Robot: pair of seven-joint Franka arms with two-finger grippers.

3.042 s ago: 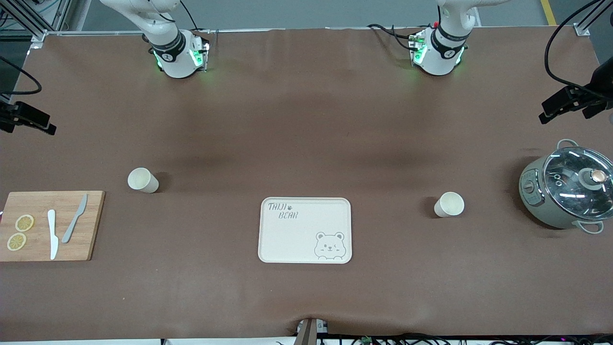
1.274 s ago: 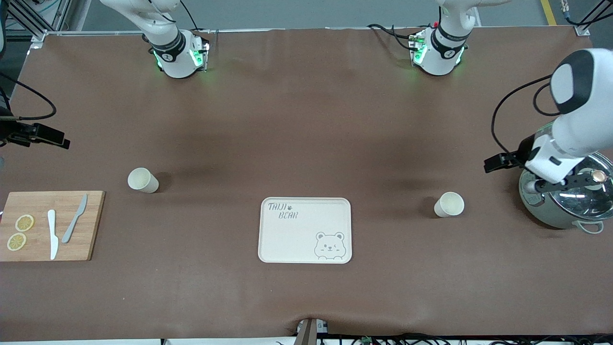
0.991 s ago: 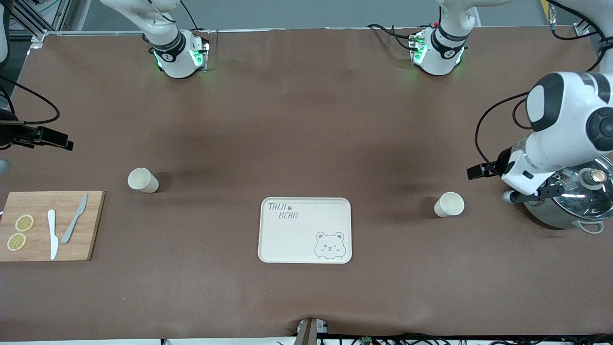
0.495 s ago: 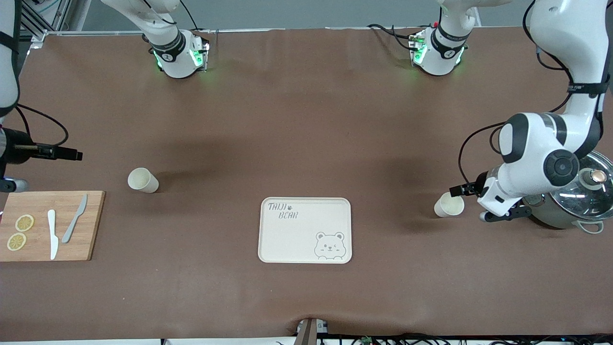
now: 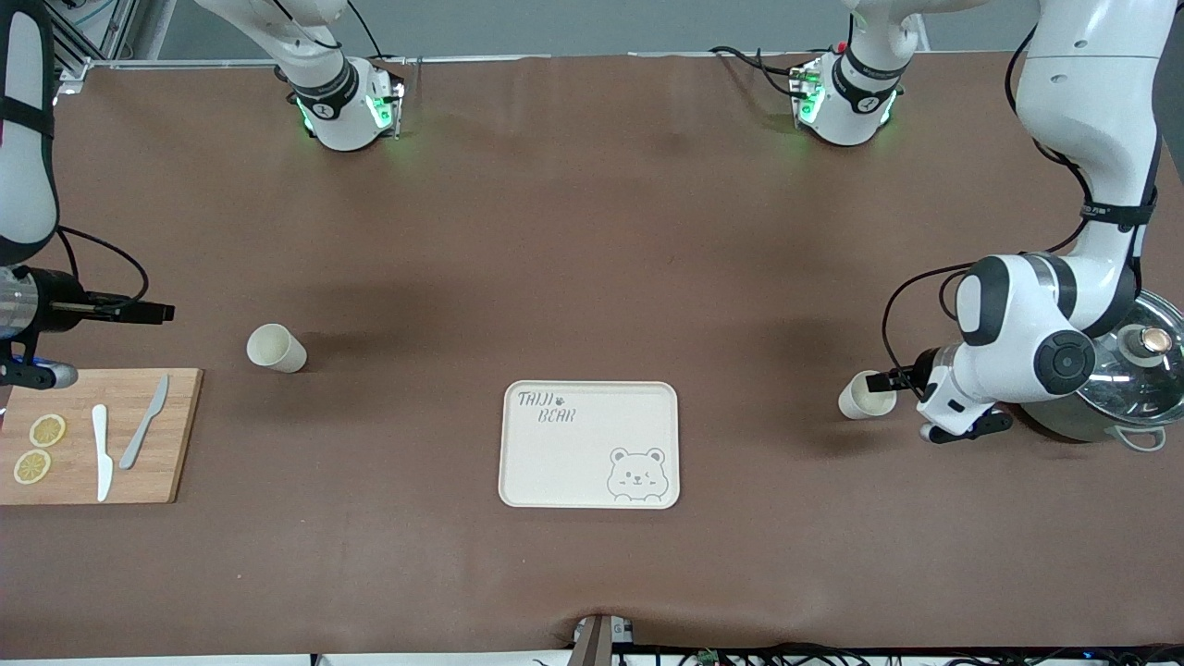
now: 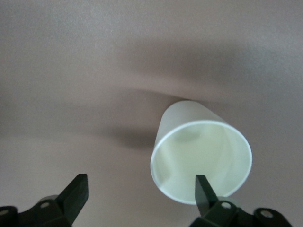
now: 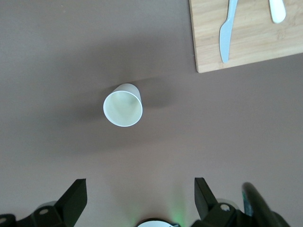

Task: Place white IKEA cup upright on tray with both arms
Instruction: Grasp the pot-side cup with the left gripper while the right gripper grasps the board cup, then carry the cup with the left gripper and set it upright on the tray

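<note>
The cream-white tray lies in the middle of the table. Two white cups stand apart from it with their mouths showing. One cup is toward the left arm's end. My left gripper is low beside it, open and empty. In the left wrist view that cup is close to one fingertip and outside the jaws. The other cup is toward the right arm's end. My right gripper is open and high over bare table. The right wrist view shows this cup small, well ahead.
A wooden cutting board with two lemon slices, a white knife and a grey knife lies at the right arm's end; it also shows in the right wrist view. A glass-lidded pot stands beside the left arm's wrist.
Both arms have swung in from the table's ends. The left gripper has come down to beside its cup. The cups and the tray have not moved.
</note>
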